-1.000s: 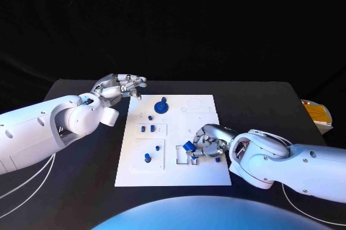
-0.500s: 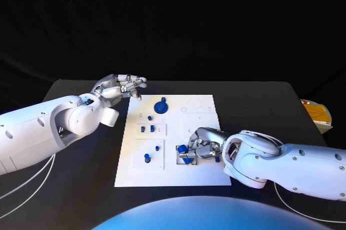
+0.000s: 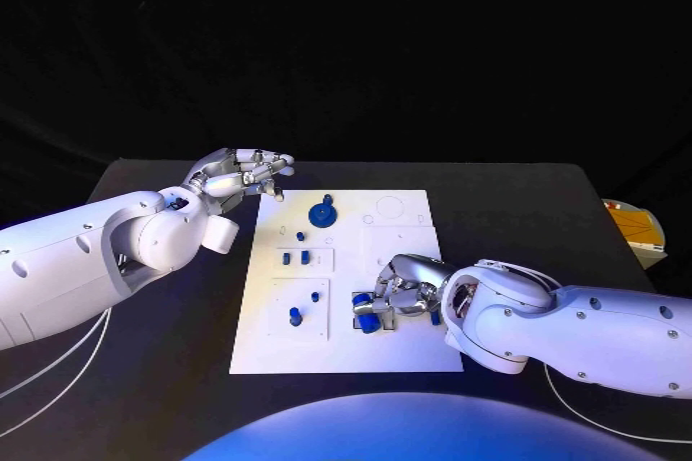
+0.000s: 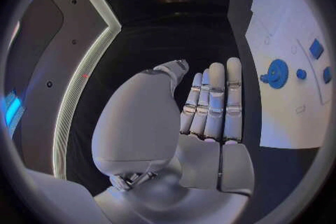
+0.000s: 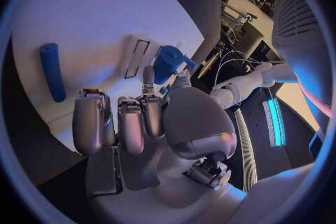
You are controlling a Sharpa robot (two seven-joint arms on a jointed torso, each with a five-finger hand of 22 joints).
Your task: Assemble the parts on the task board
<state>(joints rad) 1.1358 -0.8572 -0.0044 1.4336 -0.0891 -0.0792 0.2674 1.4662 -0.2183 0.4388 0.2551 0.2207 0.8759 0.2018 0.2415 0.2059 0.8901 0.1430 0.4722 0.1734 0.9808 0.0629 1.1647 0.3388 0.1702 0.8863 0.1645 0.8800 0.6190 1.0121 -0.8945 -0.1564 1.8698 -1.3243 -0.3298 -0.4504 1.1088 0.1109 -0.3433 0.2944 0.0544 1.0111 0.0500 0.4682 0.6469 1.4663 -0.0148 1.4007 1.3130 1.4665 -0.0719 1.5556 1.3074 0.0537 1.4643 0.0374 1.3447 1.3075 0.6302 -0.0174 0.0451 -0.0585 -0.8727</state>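
The white task board [image 3: 404,351] lies in the middle of the black table. My right hand [image 3: 400,293] hovers low over its near middle and pinches a blue part [image 3: 368,318] between thumb and finger, right over a rectangular slot [image 5: 136,59]. The same blue part [image 5: 168,63] sits at the fingertips in the right wrist view. A blue peg [image 5: 52,79] lies flat on the board beside the hand. A blue gear [image 3: 323,216] stands near the far edge. My left hand [image 3: 238,171] hangs off the board's far left corner, fingers partly bent and together, holding nothing.
Several small blue pieces [image 3: 296,258] sit in the board's left recesses, and another [image 3: 296,317] lies nearer me. The gear [image 4: 278,73] and board [image 4: 280,22] show beside my left hand [image 4: 210,106]. A yellow object [image 3: 636,227] rests at the table's right edge.
My right hand has carried the blue part a little leftward over the rectangular slot. The left hand has stayed put.
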